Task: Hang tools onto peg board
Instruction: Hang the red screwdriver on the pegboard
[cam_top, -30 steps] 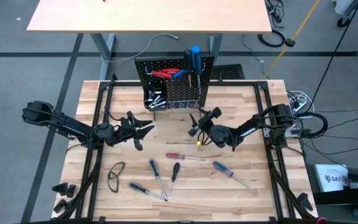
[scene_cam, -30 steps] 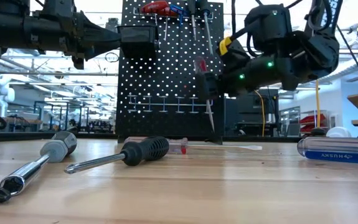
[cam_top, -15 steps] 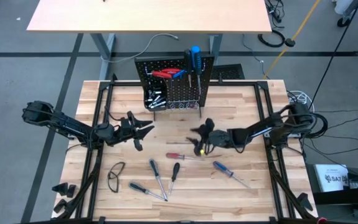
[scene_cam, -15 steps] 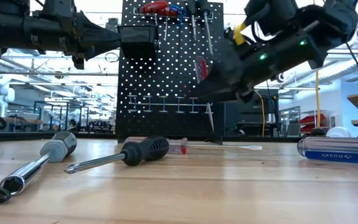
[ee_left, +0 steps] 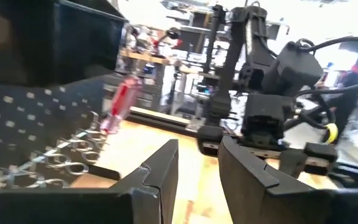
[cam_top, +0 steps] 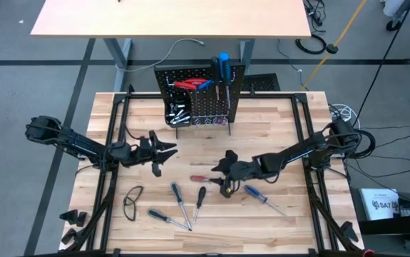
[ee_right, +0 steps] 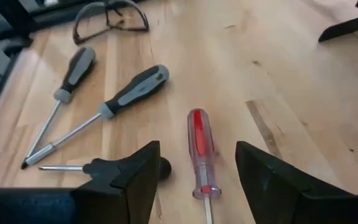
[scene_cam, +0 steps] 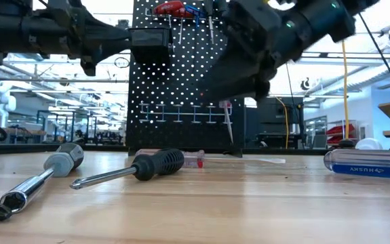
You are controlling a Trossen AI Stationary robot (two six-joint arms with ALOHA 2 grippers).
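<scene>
The pick-up step appears to be in hand: the right gripper (ee_right: 194,171) is held empty with its fingers apart, low over the table, and the red-handled screwdriver (ee_right: 198,151) lies flat directly ahead of it, its handle framed between the two fingers but not yet touched. The left gripper (cam_top: 163,151) waits off to the side, its fingers apart and empty, while the peg board (cam_top: 200,89) stands well beyond the right gripper with several tools already hung. The next move is judged to call for a short descent, so that the handle can be clamped squarely.
</scene>
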